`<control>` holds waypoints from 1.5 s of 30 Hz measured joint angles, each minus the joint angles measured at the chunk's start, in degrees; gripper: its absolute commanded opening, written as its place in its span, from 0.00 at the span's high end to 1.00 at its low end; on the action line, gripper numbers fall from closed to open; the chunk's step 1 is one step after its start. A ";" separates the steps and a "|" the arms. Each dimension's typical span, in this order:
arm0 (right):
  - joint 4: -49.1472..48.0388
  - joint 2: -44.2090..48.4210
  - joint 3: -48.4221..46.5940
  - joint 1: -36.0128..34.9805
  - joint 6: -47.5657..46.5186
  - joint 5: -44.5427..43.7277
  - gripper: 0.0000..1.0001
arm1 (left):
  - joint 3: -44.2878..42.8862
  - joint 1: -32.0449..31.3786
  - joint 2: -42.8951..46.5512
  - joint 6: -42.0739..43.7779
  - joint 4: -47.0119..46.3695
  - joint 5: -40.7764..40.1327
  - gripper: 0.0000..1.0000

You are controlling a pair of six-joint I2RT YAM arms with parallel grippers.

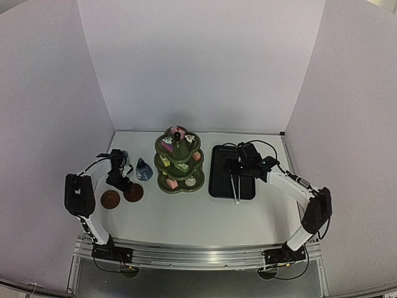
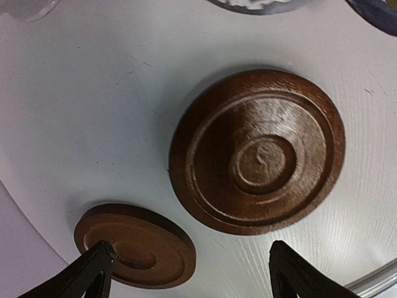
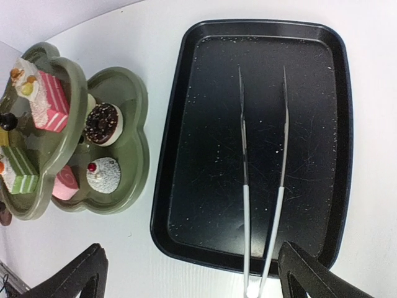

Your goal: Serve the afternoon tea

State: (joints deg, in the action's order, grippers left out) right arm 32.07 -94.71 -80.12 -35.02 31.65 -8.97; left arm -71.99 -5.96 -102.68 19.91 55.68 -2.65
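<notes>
White table [image 1: 205, 217]; left claw [image 2: 190, 246] spread above coasters [image 2: 257, 152]; right claw [image 3: 192, 247] spread, apparently above tray [image 3: 322, 124].

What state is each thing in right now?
left hand: open, empty
right hand: open, empty
left coaster: flat on table, bare
right coaster: flat on table, bare
jug: on table, off both coasters
cup: mostly hidden, state unclear
stand: upright, loaded
cakes: on the stand's tiers
tray: flat on table, no cakes on it
tongs: lying in tray, ungripped
</notes>
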 measured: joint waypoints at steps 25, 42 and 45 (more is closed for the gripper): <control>2.56 6.18 -3.15 -5.44 1.56 -1.62 0.08 | 6.76 -5.11 -3.31 -4.36 -9.85 3.91 0.43; 3.23 12.53 -1.20 -8.95 2.96 -5.14 0.09 | 15.25 -33.74 3.15 2.81 -14.87 3.80 0.40; 3.51 13.76 -0.89 -9.70 3.37 -5.84 0.10 | 14.35 -39.30 2.42 3.08 -16.21 3.15 0.39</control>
State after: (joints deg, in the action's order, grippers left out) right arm 35.59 -80.95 -81.01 -44.72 35.03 -14.80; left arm -57.65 -45.25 -100.26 22.99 39.47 0.51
